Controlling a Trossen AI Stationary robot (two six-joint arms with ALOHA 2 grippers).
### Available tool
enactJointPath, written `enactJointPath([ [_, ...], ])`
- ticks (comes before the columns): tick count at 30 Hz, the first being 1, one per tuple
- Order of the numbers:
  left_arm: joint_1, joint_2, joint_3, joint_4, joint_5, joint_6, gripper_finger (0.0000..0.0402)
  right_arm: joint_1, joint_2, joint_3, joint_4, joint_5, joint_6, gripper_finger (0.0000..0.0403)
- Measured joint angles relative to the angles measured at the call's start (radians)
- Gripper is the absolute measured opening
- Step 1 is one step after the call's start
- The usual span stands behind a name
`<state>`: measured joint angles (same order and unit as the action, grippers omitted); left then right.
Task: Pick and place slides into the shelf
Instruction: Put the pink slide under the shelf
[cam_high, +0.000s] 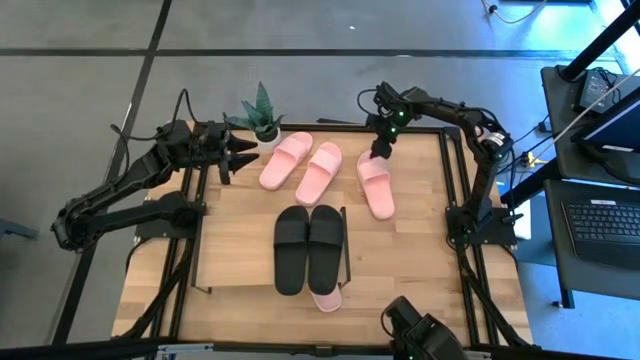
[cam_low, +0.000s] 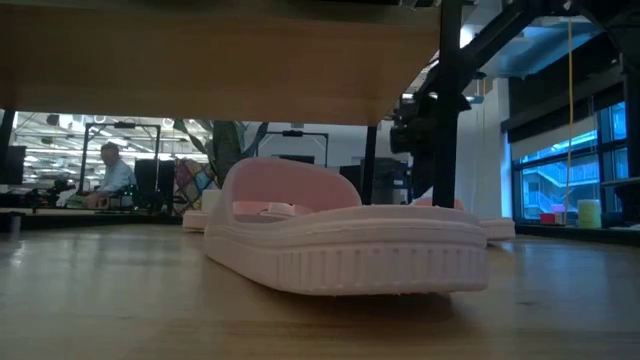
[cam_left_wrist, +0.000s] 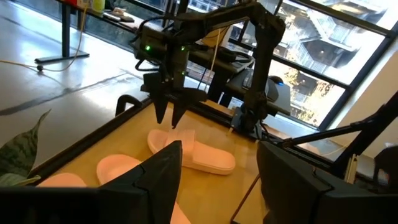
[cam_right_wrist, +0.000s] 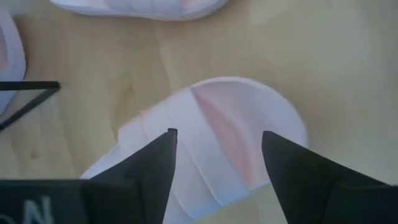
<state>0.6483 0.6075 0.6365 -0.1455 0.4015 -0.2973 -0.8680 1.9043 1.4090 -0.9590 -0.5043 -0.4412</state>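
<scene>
A single pale pink slide (cam_high: 376, 184) lies flat on the table near its far right. My right gripper (cam_high: 379, 152) is open and points down over the far end of that slide (cam_right_wrist: 217, 106), one finger on each side of its strap; in the left wrist view the right gripper's fingertips (cam_left_wrist: 169, 118) stand just above the slide (cam_left_wrist: 194, 154). A pink pair (cam_high: 301, 163) lies side by side near the far edge. A black pair (cam_high: 308, 248) rests on the shelf's top board (cam_high: 235, 262). Another pink slide (cam_low: 340, 240) lies under the shelf. My left gripper (cam_high: 238, 156) waits open beside a potted plant.
A small potted plant (cam_high: 262, 116) stands at the far edge, next to the left gripper. The shelf's black end frame (cam_high: 346, 245) runs beside the black pair. Bare wood shows between the single pink slide and the table's right rail (cam_high: 452, 190). A person sits far off in the room (cam_low: 112, 170).
</scene>
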Motion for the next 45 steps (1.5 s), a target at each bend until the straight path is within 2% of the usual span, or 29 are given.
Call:
enactJointPath([
  [5, 0.000, 0.000, 0.000, 0.000, 0.001, -0.041, 0.0200, 0.000, 0.068, 0.000, -0.009, -0.043, -0.001, 0.0236],
  [10, 0.000, 0.000, 0.000, 0.001, 0.007, -0.046, 0.0200, 0.000, 0.084, 0.000, -0.042, -0.101, -0.007, 0.0236],
  [22, 0.000, 0.000, 0.000, 0.001, 0.008, -0.067, 0.0200, -0.002, 0.090, 0.000, -0.026, -0.095, -0.042, 0.0236],
  [31, 0.000, 0.000, 0.000, 0.001, 0.064, -0.067, 0.0200, -0.002, 0.151, -0.001, -0.134, -0.104, -0.061, 0.0237],
  [39, 0.000, 0.000, 0.000, 0.000, 0.064, -0.067, 0.0200, -0.002, 0.149, -0.001, -0.075, -0.087, -0.064, 0.0237],
  [45, 0.000, 0.000, 0.000, 0.000, 0.064, -0.067, 0.0200, 0.001, 0.149, -0.001, -0.108, -0.076, -0.057, 0.0224],
])
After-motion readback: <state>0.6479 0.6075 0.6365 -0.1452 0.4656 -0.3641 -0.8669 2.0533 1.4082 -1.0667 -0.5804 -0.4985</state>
